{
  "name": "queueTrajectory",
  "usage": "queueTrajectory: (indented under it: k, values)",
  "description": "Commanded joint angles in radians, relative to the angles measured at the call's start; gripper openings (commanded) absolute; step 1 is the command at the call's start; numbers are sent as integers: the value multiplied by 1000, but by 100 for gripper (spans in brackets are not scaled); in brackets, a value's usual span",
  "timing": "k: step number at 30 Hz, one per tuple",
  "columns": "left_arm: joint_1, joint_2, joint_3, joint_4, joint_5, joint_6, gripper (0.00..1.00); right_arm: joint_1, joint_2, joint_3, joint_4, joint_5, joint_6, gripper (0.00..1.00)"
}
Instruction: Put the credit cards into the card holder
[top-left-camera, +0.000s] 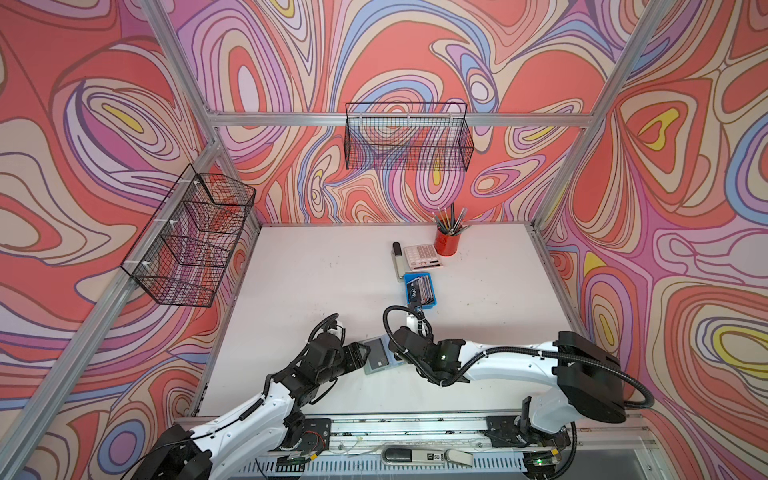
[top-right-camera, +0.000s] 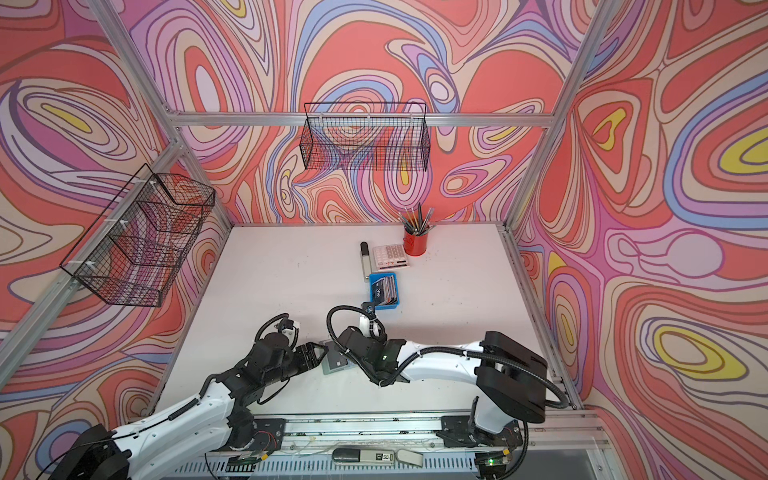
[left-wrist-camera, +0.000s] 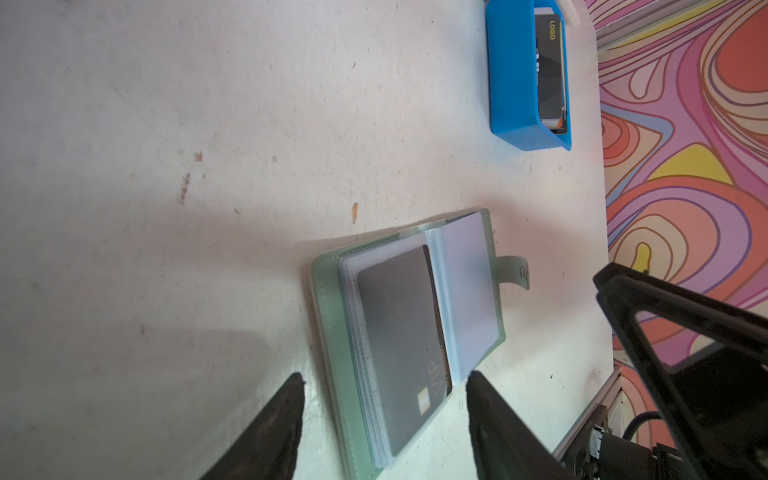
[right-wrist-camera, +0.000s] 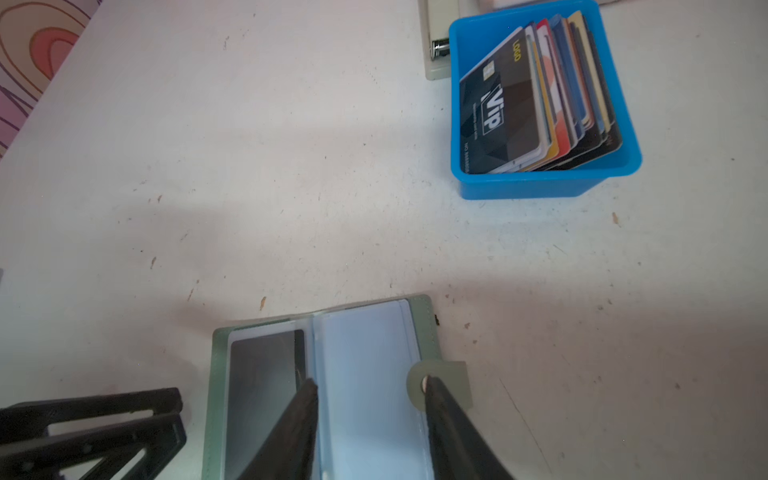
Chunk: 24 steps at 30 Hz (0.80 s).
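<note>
Open card holder (top-left-camera: 379, 353) lies near the front of the worktop (top-left-camera: 316, 291) between both arms, a grey card (left-wrist-camera: 399, 324) already sleeved in its left page. The right end effector (right-wrist-camera: 370, 381) hangs over the empty right page, jaws apart, holding nothing, one tip at the snap tab (right-wrist-camera: 446, 374); the left end effector (left-wrist-camera: 382, 386) is likewise open and empty. The other cards (right-wrist-camera: 519, 104) lean in the tray (right-wrist-camera: 540, 187), farther back and slightly right, long edges running near to far, closer to the right arm, the likely one to fetch next
</note>
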Motion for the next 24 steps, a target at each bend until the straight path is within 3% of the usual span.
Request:
queueTrajectory:
  k: [1, 4, 9, 16, 24]
  values:
    - [5, 9, -10, 7, -6, -2, 63, -35, 61, 32, -43, -39, -25, 40]
    - [5, 15, -11, 10, -7, 1, 63, -37, 80, 40, -46, -45, -11, 34]
    - [5, 25, -15, 24, -7, 3, 63, -37, 44, -33, 71, -124, 1, 33]
    - [5, 43, -13, 38, 9, 2, 63, -37, -10, -136, 185, -180, 38, 39]
    - [5, 33, -14, 31, 15, -3, 63, -28, -75, -135, 131, -144, 34, 38]
